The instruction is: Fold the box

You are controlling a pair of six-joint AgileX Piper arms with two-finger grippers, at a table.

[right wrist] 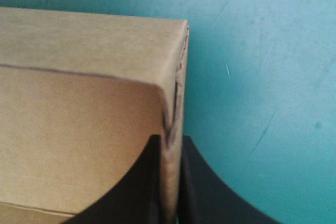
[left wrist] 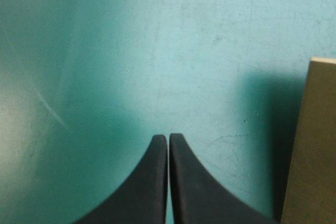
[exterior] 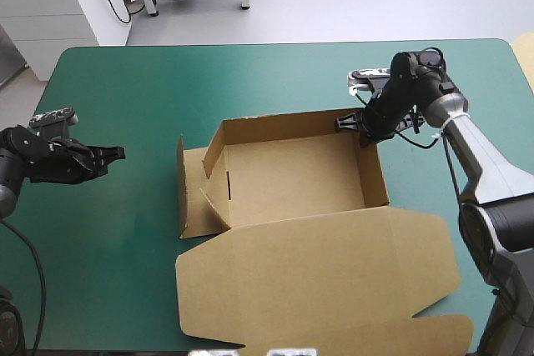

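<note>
Right wrist view: black fingers (right wrist: 197, 182) of the right gripper (right wrist: 169, 141) clamped on a wall of the brown box (right wrist: 79, 129), right at a raised corner (far right corner, per high view). Left gripper (left wrist: 168, 138): fingers pressed together, holding nothing, over bare teal-green cover, a brown box edge ahead to one side. Box sits mid-table (exterior: 125, 81) as an open tray, left-end flap (exterior: 193, 193) splayed outward, lid (exterior: 317, 277) flat toward the near edge.
</note>
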